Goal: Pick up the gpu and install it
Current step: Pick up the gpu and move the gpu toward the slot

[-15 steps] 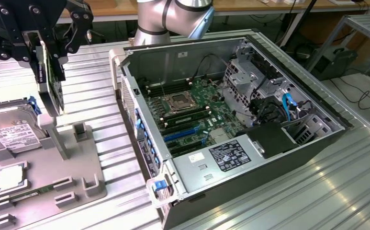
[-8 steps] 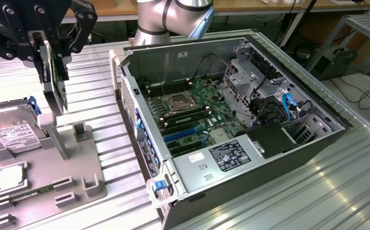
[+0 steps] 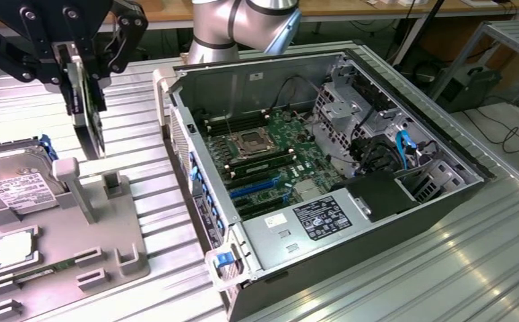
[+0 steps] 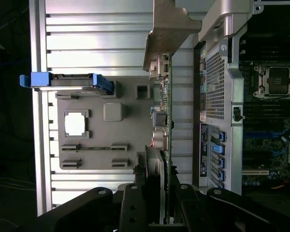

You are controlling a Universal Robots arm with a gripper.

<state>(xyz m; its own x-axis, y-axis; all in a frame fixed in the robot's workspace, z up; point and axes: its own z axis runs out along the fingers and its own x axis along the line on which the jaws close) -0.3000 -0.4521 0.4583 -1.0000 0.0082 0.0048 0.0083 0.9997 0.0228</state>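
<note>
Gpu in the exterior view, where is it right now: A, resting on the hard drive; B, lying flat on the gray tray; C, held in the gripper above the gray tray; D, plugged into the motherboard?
C: the gpu hangs on edge in the gripper above the gray tray, outside the computer case.

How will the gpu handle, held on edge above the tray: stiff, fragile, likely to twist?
The gpu looks like a thin rigid board, so it probably won't flex. The hand pinches it by its upper edge, so a bump could twist it. The exposed components on its face look fragile.
</note>
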